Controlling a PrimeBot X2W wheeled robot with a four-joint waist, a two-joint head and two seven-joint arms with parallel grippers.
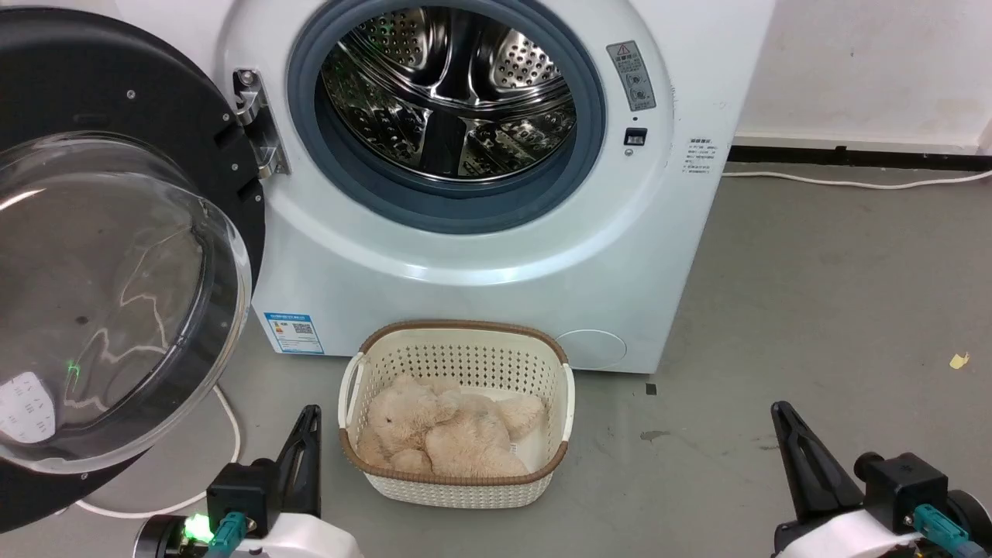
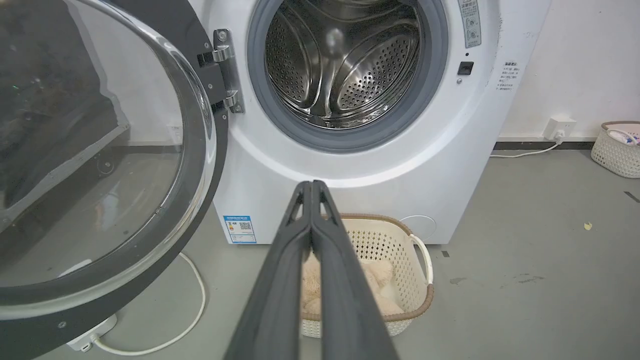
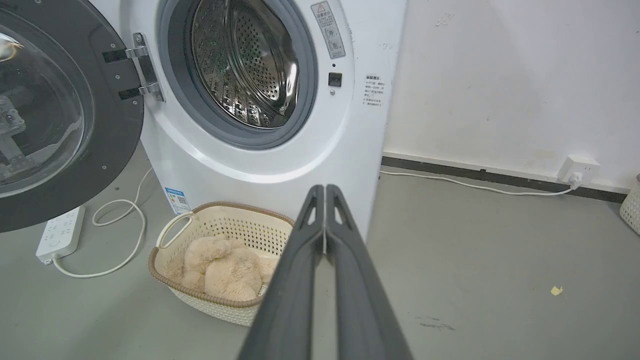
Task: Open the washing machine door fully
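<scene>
The washing machine door (image 1: 116,263) is a big round black disc with a bulging clear glass bowl; it hangs swung wide to the left on its metal hinge (image 1: 260,124). The same door (image 2: 100,165) (image 3: 55,115) shows at the left of both wrist views. The steel drum opening (image 1: 449,101) with its grey rubber rim stands uncovered in the white machine (image 1: 480,263). My left gripper (image 1: 310,415) is low at the bottom left, shut, holding nothing, apart from the door. My right gripper (image 1: 779,411) is low at the bottom right, shut and empty. The closed fingertips of each gripper (image 2: 311,186) (image 3: 325,189) point at the machine.
A cream basket (image 1: 457,341) holding a beige plush toy (image 1: 442,434) sits on the grey floor before the machine, between my grippers. A white power strip (image 3: 60,235) and cable lie under the door. Another basket (image 2: 617,150) stands by the right wall.
</scene>
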